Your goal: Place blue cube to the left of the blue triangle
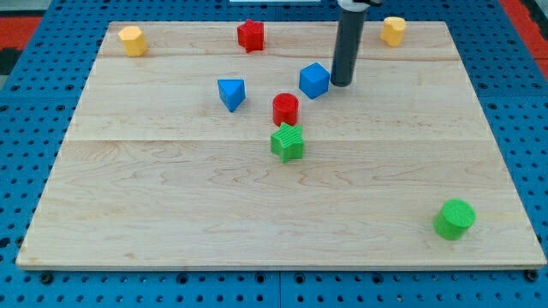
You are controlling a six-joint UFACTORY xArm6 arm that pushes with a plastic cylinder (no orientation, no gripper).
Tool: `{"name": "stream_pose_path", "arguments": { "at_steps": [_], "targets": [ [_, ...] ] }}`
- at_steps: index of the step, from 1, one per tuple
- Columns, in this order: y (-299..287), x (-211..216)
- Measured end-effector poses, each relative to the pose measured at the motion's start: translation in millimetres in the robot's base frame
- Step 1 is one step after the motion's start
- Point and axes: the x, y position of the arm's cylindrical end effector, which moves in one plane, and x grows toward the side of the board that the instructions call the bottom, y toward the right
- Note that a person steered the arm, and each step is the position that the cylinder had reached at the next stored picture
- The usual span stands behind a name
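Our tip (341, 83) rests on the desk (171, 222) just beside the blue cube (314, 80), on its right in the view. We carry no end effector, only this rod. The blue triangle (231, 93) lies well left of the cube; a red cylinder (285, 109) sits below between them.

Upright dark rod from the view's top, my tip (341, 83) down on the board.
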Motion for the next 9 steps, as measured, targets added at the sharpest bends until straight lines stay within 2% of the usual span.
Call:
{"name": "stream_pose_path", "arguments": {
  "at_steps": [2,3,4,5,6,7,9],
  "targets": [
    [-158.6,-4.5],
    [-180.3,-4.5],
    [-119.3,-14.5],
    [-93.8,7.8],
    [-105.8,38.4],
    [-158.1,45.0],
    [-198.5,17.4]
  ]
}}
